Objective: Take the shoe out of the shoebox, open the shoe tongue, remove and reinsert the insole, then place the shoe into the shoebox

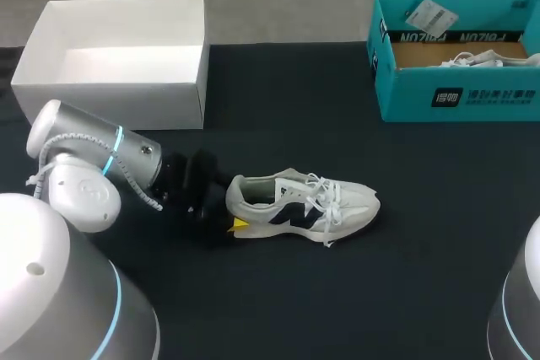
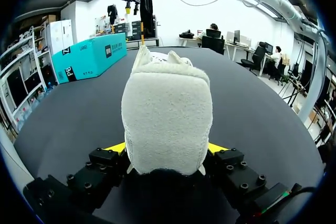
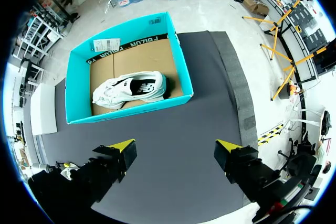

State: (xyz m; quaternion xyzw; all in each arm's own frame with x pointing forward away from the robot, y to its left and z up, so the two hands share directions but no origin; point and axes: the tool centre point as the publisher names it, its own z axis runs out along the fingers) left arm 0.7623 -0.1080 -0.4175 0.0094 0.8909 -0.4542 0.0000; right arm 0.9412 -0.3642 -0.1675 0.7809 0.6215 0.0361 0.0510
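Gripping the shoe [image 1: 299, 204] by its heel at frame centre, your left gripper [image 2: 167, 148] is clenched; right gripper [image 3: 176, 153] released — shoe out on the table [image 1: 422, 259]; tongue, insole, reboxing likely pending.

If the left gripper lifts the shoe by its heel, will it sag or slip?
The shoe will probably tip toe-down, since the left gripper holds only its heel. The heel fabric looks soft, so it may squash and slip. Loose laces could drag.

A matte black table [image 1: 439, 233] spreads wide under soft, even light.
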